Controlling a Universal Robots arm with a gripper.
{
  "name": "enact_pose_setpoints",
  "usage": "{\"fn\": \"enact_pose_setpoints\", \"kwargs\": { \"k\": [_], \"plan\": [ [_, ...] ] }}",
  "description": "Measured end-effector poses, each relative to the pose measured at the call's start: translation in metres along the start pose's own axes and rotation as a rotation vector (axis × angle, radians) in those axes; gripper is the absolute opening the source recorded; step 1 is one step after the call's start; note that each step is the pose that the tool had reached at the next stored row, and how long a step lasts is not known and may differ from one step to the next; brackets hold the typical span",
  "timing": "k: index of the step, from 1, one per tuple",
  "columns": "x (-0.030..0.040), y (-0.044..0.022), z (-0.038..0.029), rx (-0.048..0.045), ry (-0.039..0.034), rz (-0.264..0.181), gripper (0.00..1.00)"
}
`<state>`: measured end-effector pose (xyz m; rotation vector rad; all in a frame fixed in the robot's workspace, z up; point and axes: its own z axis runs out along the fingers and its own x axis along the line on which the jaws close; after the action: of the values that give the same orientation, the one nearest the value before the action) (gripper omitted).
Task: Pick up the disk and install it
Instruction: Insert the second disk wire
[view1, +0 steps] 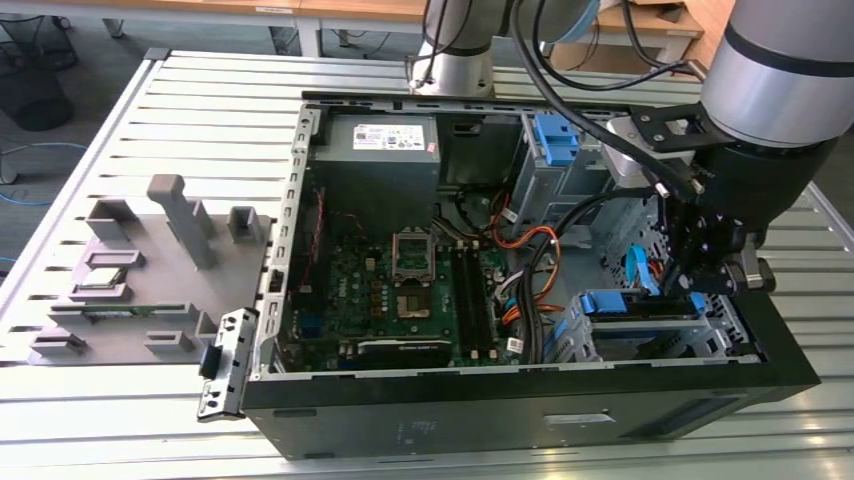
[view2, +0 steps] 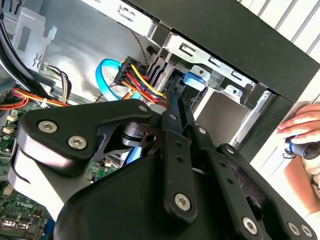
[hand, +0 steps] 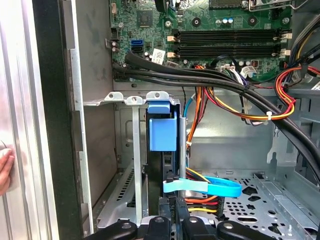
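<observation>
One gripper (view1: 694, 285) seemingly touching the disk (hand: 163, 131) in its bay

Matt black end effector (view2: 172, 107) beside the disk (hand: 163, 127) and its glossy blue plastic carrier, inside a bare galvanised-metal drive cage (hand: 127, 150); ribbed aluminium table (view1: 160, 140).

Open black computer case (view1: 534, 405) on slatted metal counter (view1: 200, 120). Inside: green motherboard (view1: 400, 290), grey power-supply box (view1: 378, 150), orange and black cables (view1: 527, 250). Grey fixture tray (view1: 134, 270) sits toward the exterior view's left. Light-blue flat cable (hand: 210, 186) in the first wrist view.
</observation>
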<state>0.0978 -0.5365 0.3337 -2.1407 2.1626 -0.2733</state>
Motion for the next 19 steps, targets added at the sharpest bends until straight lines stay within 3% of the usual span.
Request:
{"fn": "enact_pose_setpoints", "kwargs": {
  "k": [5, 14, 19],
  "plan": [
    [0.0001, 0.0000, 0.0000, -0.0001, -0.0086, 0.002, 0.16],
    [0.0029, 0.0000, 0.0002, -0.0003, -0.0118, 0.002, 0.16],
    [0.0044, 0.0000, 0.0003, -0.0005, -0.0317, 0.006, 0.16]
  ]
}}
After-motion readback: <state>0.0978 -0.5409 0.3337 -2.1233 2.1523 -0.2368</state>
